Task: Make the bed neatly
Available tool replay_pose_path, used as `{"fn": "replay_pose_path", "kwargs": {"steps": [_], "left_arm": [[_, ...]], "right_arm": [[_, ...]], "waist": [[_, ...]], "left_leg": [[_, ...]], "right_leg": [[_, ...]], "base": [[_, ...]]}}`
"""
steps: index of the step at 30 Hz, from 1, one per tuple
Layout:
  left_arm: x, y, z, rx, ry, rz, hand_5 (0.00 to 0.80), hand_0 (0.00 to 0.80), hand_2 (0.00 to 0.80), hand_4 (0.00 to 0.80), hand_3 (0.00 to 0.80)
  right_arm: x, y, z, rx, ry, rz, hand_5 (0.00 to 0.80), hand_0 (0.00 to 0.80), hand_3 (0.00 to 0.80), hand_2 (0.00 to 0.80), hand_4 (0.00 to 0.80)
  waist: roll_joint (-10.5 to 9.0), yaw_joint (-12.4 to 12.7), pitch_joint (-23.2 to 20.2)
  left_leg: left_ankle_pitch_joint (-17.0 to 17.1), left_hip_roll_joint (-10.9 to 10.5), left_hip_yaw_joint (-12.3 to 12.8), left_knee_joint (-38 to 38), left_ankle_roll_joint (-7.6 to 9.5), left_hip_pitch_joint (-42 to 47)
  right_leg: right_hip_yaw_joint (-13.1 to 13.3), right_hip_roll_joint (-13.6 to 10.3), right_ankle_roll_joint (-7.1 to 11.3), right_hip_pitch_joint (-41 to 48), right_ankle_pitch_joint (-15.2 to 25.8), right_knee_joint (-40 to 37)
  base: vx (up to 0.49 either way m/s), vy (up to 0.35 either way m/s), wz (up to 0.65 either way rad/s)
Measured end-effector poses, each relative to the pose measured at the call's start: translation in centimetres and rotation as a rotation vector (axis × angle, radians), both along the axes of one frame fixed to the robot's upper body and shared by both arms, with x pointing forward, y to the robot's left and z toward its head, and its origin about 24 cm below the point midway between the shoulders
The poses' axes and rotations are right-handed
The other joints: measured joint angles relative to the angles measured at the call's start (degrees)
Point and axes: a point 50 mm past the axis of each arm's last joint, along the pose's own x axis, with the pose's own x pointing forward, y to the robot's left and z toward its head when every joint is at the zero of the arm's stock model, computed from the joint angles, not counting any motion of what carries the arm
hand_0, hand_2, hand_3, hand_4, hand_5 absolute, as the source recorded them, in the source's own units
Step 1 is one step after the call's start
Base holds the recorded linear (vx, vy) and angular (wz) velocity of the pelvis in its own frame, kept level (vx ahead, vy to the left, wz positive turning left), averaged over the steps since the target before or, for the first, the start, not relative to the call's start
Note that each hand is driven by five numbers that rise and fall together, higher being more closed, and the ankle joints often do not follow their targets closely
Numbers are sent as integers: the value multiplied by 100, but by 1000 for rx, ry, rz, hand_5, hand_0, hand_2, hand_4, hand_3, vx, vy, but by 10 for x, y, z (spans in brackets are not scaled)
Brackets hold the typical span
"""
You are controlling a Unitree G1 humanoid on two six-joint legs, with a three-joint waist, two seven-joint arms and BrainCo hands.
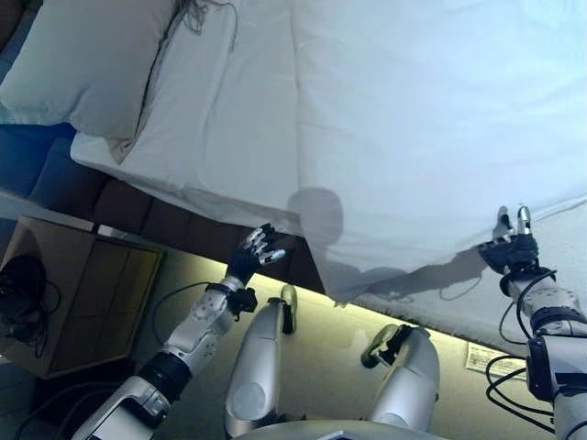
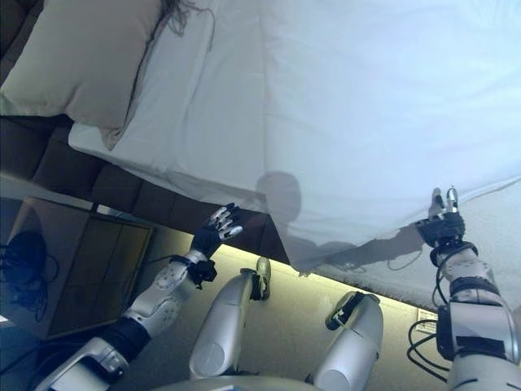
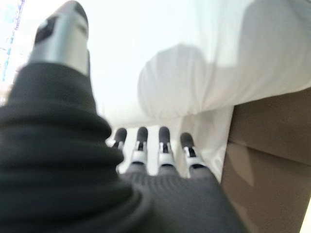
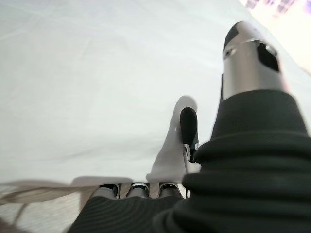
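A white duvet (image 1: 431,119) covers most of the bed, and its near edge runs slanted above a bare strip of mattress (image 1: 559,247). A pillow (image 1: 83,64) lies at the bed's head on the left, next to the uncovered white sheet (image 1: 220,119). My right hand (image 1: 514,249) is at the duvet's near edge, partly under the cloth (image 4: 97,97). My left hand (image 1: 249,258) hovers open below the bed's side edge and holds nothing. Its straight fingers (image 3: 163,145) point toward the overhanging sheet.
A wooden nightstand (image 1: 83,293) with a dark object on it stands at the lower left, beside the bed's dark brown base (image 1: 165,220). A lit strip of floor (image 1: 348,321) runs under the bed's side.
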Motion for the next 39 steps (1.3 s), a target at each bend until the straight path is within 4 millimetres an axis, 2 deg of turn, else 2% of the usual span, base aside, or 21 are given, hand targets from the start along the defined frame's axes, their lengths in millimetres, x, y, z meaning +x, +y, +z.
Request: {"fn": "replay_pose_path", "kwargs": {"steps": [4,5,6,7,11,14,22,31,35,37,39], "left_arm": [[0,0,0,4,4,16,0,0,0,0,0],[0,0,0,4,3,18,0,0,0,0,0],[1,0,0,4,2,19,0,0,0,0,0],[1,-1,1,4,-2,20,0,0,0,0,0],[4,-3,8,-3,-24,14,0,0,0,0,0],[5,-4,9,-6,-29,10,0,0,0,0,0],[5,-7,14,-36,-40,0,0,0,0,0,0],[5,-6,15,-38,-42,0,0,0,0,0,0],[6,0,16,-43,-43,25,0,0,0,0,0],[7,5,17,-44,-45,42,0,0,0,0,0],[4,8,13,-46,-33,53,0,0,0,0,0]], "right_arm": [[3,1,2,-5,-8,4,0,0,0,0,0],[4,1,5,-8,-16,4,88,88,88,88,88],[6,1,6,-13,-23,6,521,521,521,521,521],[8,1,9,-19,-36,5,800,800,800,800,800],[11,-5,22,-56,-61,1,800,800,800,800,800],[17,-3,29,-60,-91,12,800,800,800,800,800],[18,-4,32,-71,-110,9,800,800,800,800,800],[13,-5,27,-68,-126,21,800,800,800,800,800],[6,-3,18,-89,-150,50,800,800,800,800,800],[2,-1,12,-94,-152,56,800,800,800,800,800],[4,5,9,-95,-168,69,800,800,800,800,800]], "waist": [[7,-63,9],[17,-79,17],[37,-89,41],[66,-96,83],[219,-92,253],[222,-90,255],[225,-86,256],[210,-88,264],[138,-83,294],[59,-79,270],[-11,-73,222]], "left_leg": [[0,1,10,8,0,-77],[0,1,15,16,0,-111],[1,1,15,24,1,-129],[1,1,17,31,1,-149],[3,0,41,47,4,-224],[5,0,98,53,5,-339],[14,2,139,55,20,-363],[75,90,309,-147,64,53],[173,65,313,-492,22,530],[210,62,302,-654,25,808],[83,89,112,-609,-77,1003]], "right_leg": [[23,0,1,-91,1,11],[33,0,1,-137,1,24],[38,0,1,-155,1,33],[44,0,0,-178,1,41],[70,-16,-2,-266,0,64],[151,-22,-10,-451,-5,114],[190,-38,-13,-497,-8,133],[167,-41,16,-66,-10,-14],[28,-8,96,442,34,-297],[-63,-5,84,719,27,-468],[-84,28,142,933,52,-566]], "base": [[-48,14,0],[-40,21,-1],[-40,27,-1],[-34,29,1],[-8,8,0],[-12,8,-2],[-6,-1,1],[3,-17,5],[56,-42,2],[81,-29,0],[54,-22,-14]]}}
